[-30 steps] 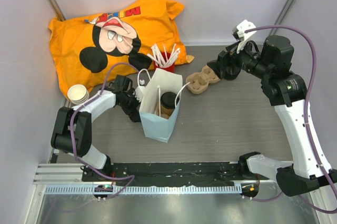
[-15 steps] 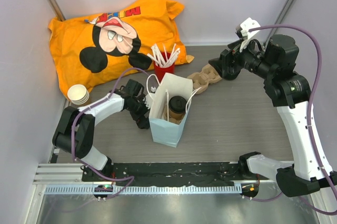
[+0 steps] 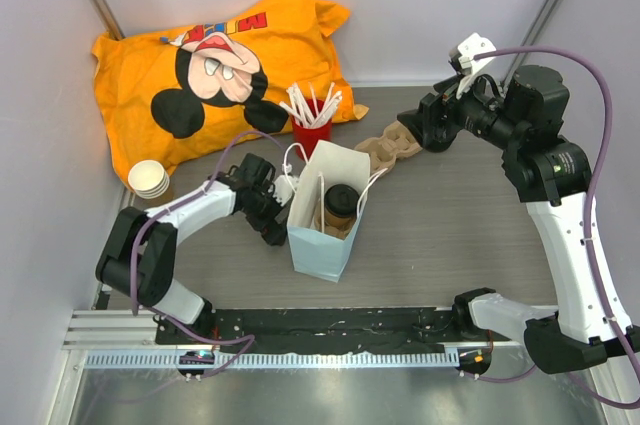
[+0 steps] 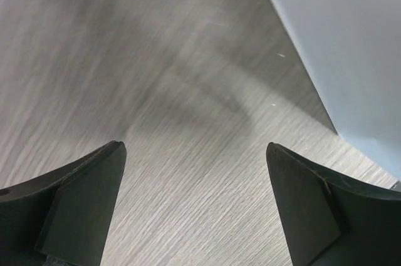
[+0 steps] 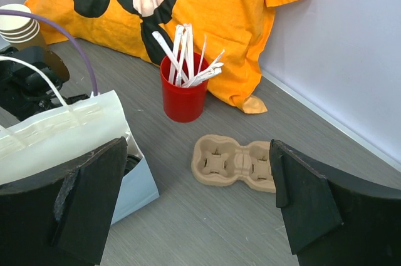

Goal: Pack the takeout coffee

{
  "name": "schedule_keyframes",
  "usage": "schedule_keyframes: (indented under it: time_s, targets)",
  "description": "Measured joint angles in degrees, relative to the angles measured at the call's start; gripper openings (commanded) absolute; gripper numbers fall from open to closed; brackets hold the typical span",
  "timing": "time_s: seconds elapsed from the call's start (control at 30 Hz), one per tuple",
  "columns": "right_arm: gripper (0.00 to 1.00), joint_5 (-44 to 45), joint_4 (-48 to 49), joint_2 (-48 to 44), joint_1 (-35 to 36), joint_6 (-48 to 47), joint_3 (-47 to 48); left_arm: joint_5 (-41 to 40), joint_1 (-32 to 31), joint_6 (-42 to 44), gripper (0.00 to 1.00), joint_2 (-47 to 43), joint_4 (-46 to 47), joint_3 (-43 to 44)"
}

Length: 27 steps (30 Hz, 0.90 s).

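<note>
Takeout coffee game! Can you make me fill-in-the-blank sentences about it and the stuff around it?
The takeout coffee sits ____ the paper bag.
The white sticks stand in a ____ cup.
The left gripper and the right gripper are both ____.
Missing words: inside, red, open.

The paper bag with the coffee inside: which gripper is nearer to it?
Left. The left gripper sits close beside the paper bag; the right gripper hangs well away, near the cardboard cup carrier.
</note>
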Motion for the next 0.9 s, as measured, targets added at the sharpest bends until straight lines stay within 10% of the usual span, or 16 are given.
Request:
schedule_keyframes:
  time_s: [0.47, 0.9]
  targets:
    - [0.99, 1.01, -1.55, 0.00, -0.09, -1.36, 0.02, 0.26, 19.61, -7.93, 1.00, -12.33, -2.10, 16.52]
    - [1.00, 4.72, -2.12, -0.92, -0.15, 1.97, 1.99, -0.72, 19.76, -12.20, 1.00, -25.55, -7.08, 43.78]
